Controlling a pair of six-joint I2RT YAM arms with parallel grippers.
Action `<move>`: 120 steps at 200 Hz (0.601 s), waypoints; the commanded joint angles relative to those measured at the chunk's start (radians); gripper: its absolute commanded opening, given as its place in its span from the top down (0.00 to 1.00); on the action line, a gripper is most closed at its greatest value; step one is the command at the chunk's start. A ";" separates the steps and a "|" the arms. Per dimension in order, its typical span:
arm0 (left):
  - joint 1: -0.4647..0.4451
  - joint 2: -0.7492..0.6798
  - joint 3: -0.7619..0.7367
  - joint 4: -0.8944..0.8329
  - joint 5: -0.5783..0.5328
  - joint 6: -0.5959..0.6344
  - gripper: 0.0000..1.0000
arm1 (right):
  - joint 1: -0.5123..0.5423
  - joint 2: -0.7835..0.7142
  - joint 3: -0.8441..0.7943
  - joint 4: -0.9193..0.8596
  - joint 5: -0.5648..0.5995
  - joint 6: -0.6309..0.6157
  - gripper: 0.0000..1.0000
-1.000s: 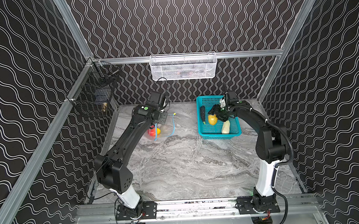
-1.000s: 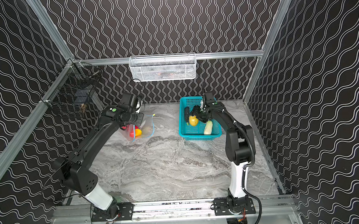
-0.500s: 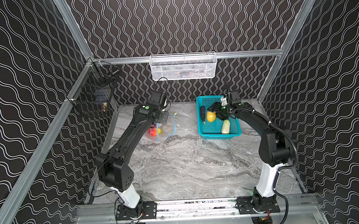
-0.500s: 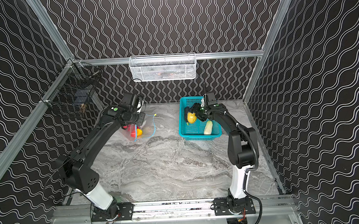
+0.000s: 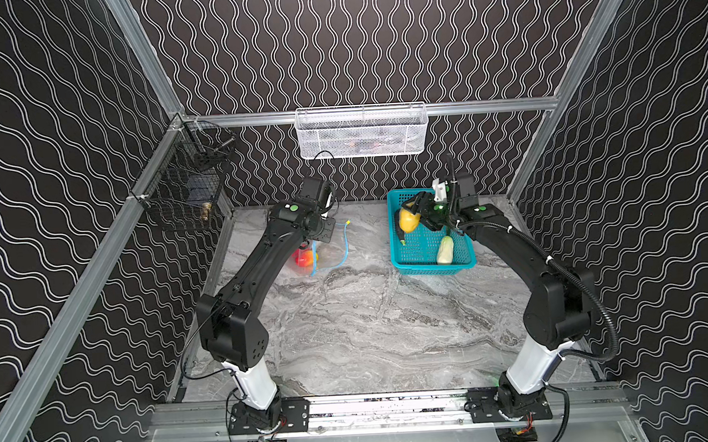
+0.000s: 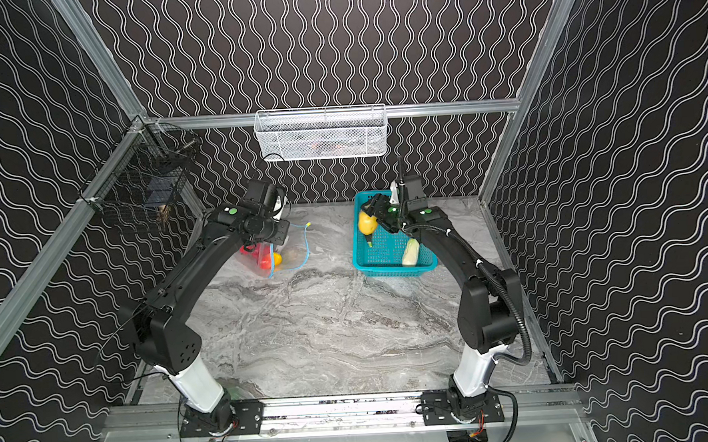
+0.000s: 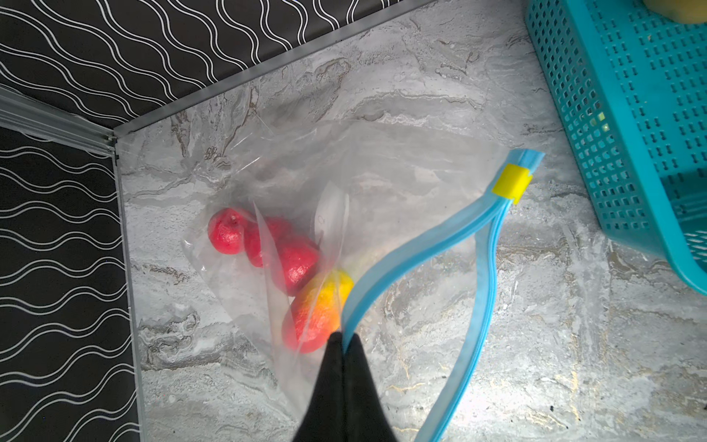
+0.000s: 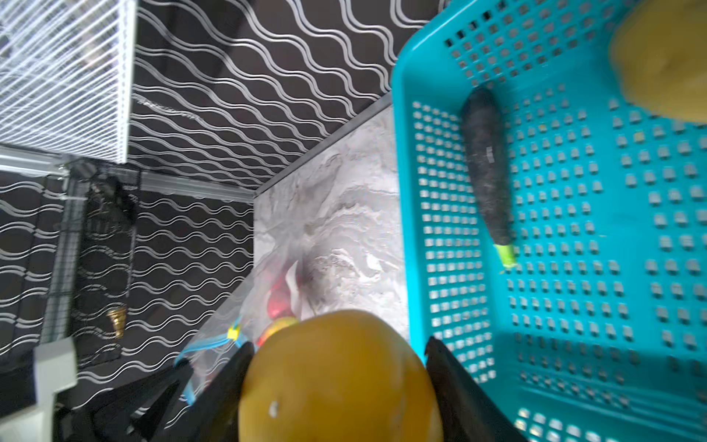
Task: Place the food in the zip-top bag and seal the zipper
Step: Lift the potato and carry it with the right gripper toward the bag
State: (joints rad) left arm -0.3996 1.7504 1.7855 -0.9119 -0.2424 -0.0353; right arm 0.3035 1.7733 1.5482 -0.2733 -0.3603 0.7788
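Well, at the far left a black wire basket is hanging on the wall, clear of my arms. Beside it my left gripper is pinching, jaws fully together, the light-blue zipper strip of the transparent plastic zip-top bag, which is lying on the grey marbled tabletop with its mouth gaping. Inside, red toy tomatoes and a red-and-yellow toy mango are resting; the yellow slider tab is sitting at the strip's far end. Rightward, the teal perforated plastic basket is holding a dark eggplant and a white-green radish. Over its left edge my right gripper is clasping a yellow-brown toy potato between widely spread jaws.
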 commanded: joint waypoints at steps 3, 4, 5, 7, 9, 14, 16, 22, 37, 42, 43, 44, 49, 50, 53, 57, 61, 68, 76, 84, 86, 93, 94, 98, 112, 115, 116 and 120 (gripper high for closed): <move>0.001 0.002 0.008 -0.008 0.011 -0.020 1.00 | 0.030 -0.011 -0.014 0.098 -0.006 0.040 0.49; 0.002 0.002 0.008 -0.008 0.011 -0.021 1.00 | 0.035 -0.012 -0.014 0.101 -0.005 0.042 0.49; 0.001 0.003 0.008 -0.007 0.012 -0.022 1.00 | 0.035 -0.012 -0.015 0.105 -0.005 0.042 0.49; 0.001 0.002 0.007 -0.007 0.012 -0.022 1.00 | 0.040 -0.013 -0.017 0.110 -0.005 0.043 0.49; 0.001 0.002 0.008 -0.007 0.014 -0.023 1.00 | 0.043 -0.014 -0.017 0.113 -0.004 0.045 0.49; 0.002 0.003 0.008 -0.008 0.016 -0.023 1.00 | 0.050 -0.015 -0.020 0.121 0.000 0.048 0.49; 0.002 0.002 0.009 -0.008 0.017 -0.025 1.00 | 0.054 -0.016 -0.020 0.125 0.002 0.049 0.49; 0.002 0.002 0.009 -0.009 0.019 -0.028 1.00 | 0.063 -0.019 -0.023 0.136 0.009 0.050 0.49; 0.001 0.003 0.015 -0.013 0.026 -0.035 1.00 | 0.089 -0.026 -0.028 0.165 0.025 0.053 0.49; 0.001 0.004 0.018 -0.016 0.030 -0.037 1.00 | 0.099 -0.027 -0.028 0.175 0.030 0.054 0.49; 0.002 0.004 0.017 -0.016 0.030 -0.038 1.00 | 0.099 -0.028 -0.028 0.176 0.031 0.054 0.49; 0.001 0.004 0.018 -0.016 0.031 -0.038 1.00 | 0.103 -0.028 -0.028 0.178 0.031 0.054 0.49; 0.002 0.004 0.020 -0.018 0.034 -0.042 1.00 | 0.111 -0.028 -0.028 0.184 0.036 0.054 0.49; 0.002 0.004 0.021 -0.018 0.036 -0.042 1.00 | 0.112 -0.028 -0.027 0.184 0.037 0.054 0.49; 0.002 0.004 0.023 -0.019 0.037 -0.043 1.00 | 0.116 -0.028 -0.025 0.187 0.039 0.055 0.49; 0.002 0.005 0.024 -0.022 0.042 -0.045 1.00 | 0.122 -0.028 -0.025 0.195 0.042 0.057 0.49; 0.001 0.005 0.027 -0.022 0.044 -0.049 1.00 | 0.127 -0.029 -0.024 0.201 0.045 0.055 0.49; 0.002 0.006 0.033 -0.025 0.050 -0.054 1.00 | 0.128 -0.029 -0.023 0.210 0.054 0.057 0.49; 0.002 0.006 0.038 -0.030 0.056 -0.059 1.00 | 0.162 -0.029 -0.023 0.224 0.063 0.057 0.49; 0.001 0.006 0.045 -0.034 0.063 -0.067 1.00 | 0.177 -0.028 -0.019 0.232 0.073 0.055 0.49; 0.002 0.005 0.047 -0.034 0.065 -0.070 1.00 | 0.181 -0.027 -0.018 0.234 0.075 0.054 0.49; 0.001 0.006 0.054 -0.040 0.070 -0.077 1.00 | 0.192 -0.026 -0.017 0.248 0.083 0.053 0.49; 0.001 0.008 0.056 -0.040 0.072 -0.077 1.00 | 0.194 -0.025 -0.017 0.250 0.084 0.053 0.49; 0.001 0.009 0.061 -0.043 0.076 -0.082 1.00 | 0.201 -0.025 -0.017 0.258 0.088 0.053 0.49; 0.002 0.013 0.084 -0.056 0.092 -0.098 1.00 | 0.220 -0.020 -0.013 0.277 0.101 0.052 0.49; 0.001 0.014 0.089 -0.059 0.094 -0.101 1.00 | 0.225 -0.019 -0.013 0.283 0.101 0.051 0.49; 0.002 0.014 0.090 -0.059 0.094 -0.102 1.00 | 0.226 -0.018 -0.013 0.285 0.101 0.051 0.49; 0.002 0.015 0.095 -0.061 0.100 -0.108 1.00 | 0.230 -0.015 -0.010 0.291 0.102 0.050 0.49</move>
State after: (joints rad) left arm -0.3996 1.7596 1.8492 -0.9508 -0.1791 -0.1013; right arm 0.5129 1.7542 1.5257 -0.0761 -0.2951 0.8265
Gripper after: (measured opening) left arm 0.048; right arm 0.665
